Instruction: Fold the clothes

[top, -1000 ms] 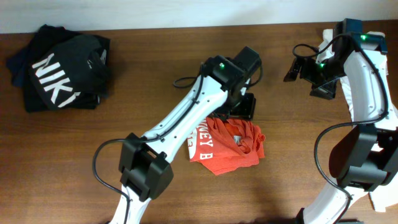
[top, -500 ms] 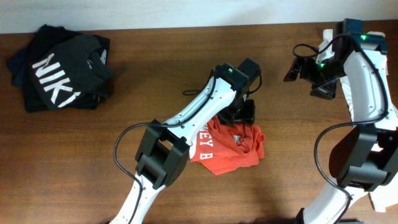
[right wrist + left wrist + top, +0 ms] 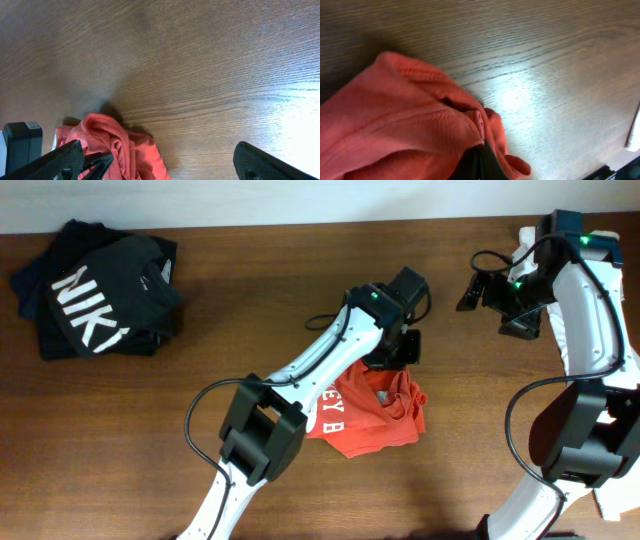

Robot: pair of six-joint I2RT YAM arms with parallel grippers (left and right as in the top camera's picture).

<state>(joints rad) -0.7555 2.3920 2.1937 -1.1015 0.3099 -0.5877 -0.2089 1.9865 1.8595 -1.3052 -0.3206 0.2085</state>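
While the left gripper [image 3: 400,348] is clenched on a bunched fold at the 1 o'clock edge of the orange-red T-shirt [image 3: 365,415], the garment lies crumpled on the wooden table [image 3: 250,270], near 5 o'clock from centre in the overhead view. The right gripper [image 3: 472,293] hovers at 2 o'clock, well apart from the cloth, its fingers spread wide and holding nothing. A pile of black shirts [image 3: 95,290] sits at 10 o'clock.

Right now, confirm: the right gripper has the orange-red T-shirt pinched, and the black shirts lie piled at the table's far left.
Wrong gripper: the left gripper pinches the orange-red T-shirt, as the left wrist view shows; the right gripper hangs open, clear of it. The black shirts are piled far left.
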